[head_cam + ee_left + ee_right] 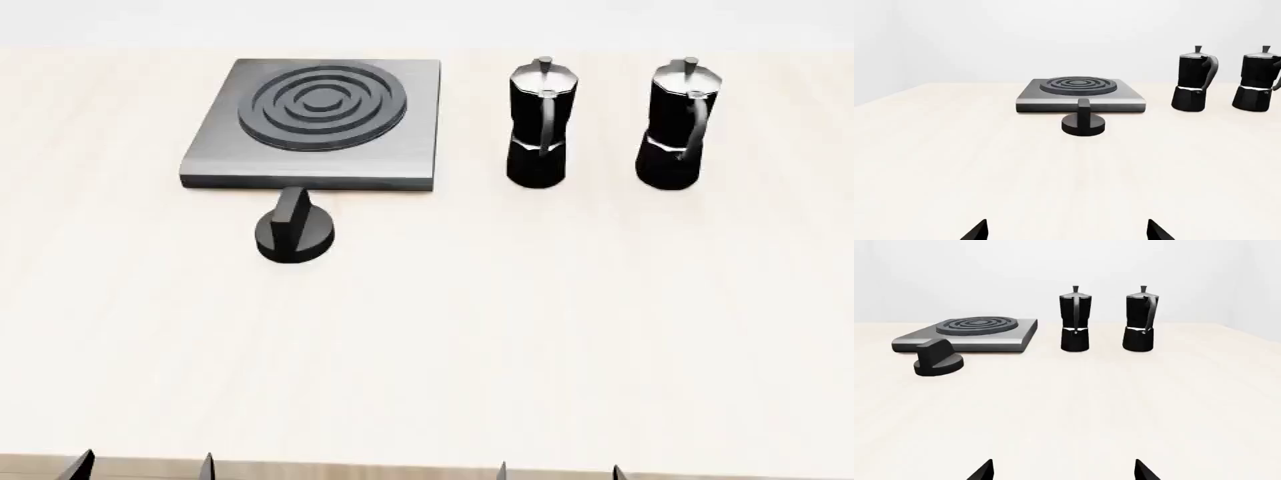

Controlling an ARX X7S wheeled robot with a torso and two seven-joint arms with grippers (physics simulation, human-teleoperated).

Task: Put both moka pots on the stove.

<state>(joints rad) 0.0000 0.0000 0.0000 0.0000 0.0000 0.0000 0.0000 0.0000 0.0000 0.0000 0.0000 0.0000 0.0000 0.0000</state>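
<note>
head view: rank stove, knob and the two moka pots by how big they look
1. stove, clearly largest.
2. left moka pot and right moka pot: they look alike, so a tie.
3. black knob, smallest.

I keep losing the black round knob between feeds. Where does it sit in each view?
Head: knob left of centre, just in front of the stove.
Left wrist: knob mid-frame, before the stove's near edge.
Right wrist: knob at far left.
Shared landmark: the stove's burner rings, behind the knob in all three.
</note>
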